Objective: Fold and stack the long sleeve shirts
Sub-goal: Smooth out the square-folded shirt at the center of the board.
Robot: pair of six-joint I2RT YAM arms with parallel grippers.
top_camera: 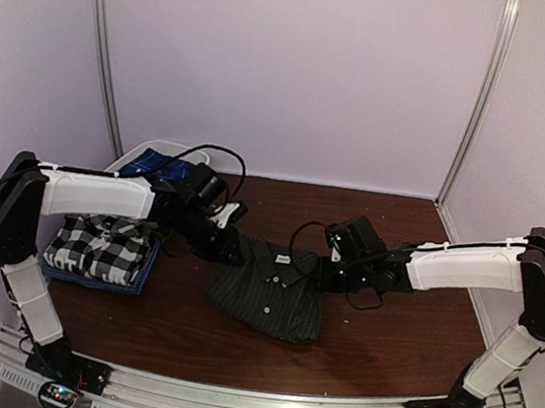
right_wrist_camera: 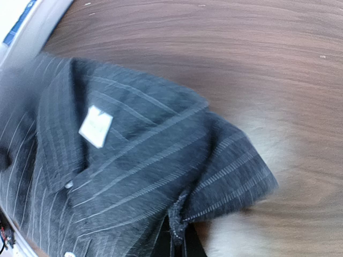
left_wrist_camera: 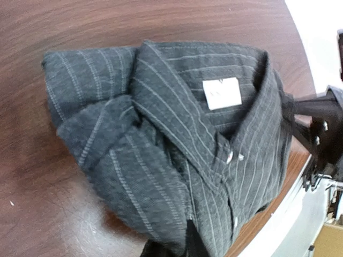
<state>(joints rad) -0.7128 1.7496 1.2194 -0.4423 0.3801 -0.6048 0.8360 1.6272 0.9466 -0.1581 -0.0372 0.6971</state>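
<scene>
Charcoal cloth with thin pale pinstripes, the collared shirt (top_camera: 272, 289) hung folded into a rough, rumpled rectangle, its collar end lifted off the middle of the dark, wood-grained worktop (top_camera: 384, 347). Its collar pointed to the far side, a small white label (left_wrist_camera: 221, 93) sat inside the neck, and pale round buttons (left_wrist_camera: 229, 156) ran down the front. The weave looked soft and slightly fuzzy, and the folded shoulders bulged into rounded corners. The left hand (left_wrist_camera: 187, 243) was closed on the shirt's left edge, with fabric bunched between its dark fingers. The right hand (right_wrist_camera: 179, 243) was shut on the right edge, pinching a puckered seam. Both white-shelled arms reached inward toward the garment from either side. Well to the left, a black-and-white checked shirt (top_camera: 98, 247) rested folded on top of a plain blue one (top_camera: 144, 276), whose edge showed along the near and right sides. Beyond that stack stood a white tub (top_camera: 175, 147) holding blue cloth.
</scene>
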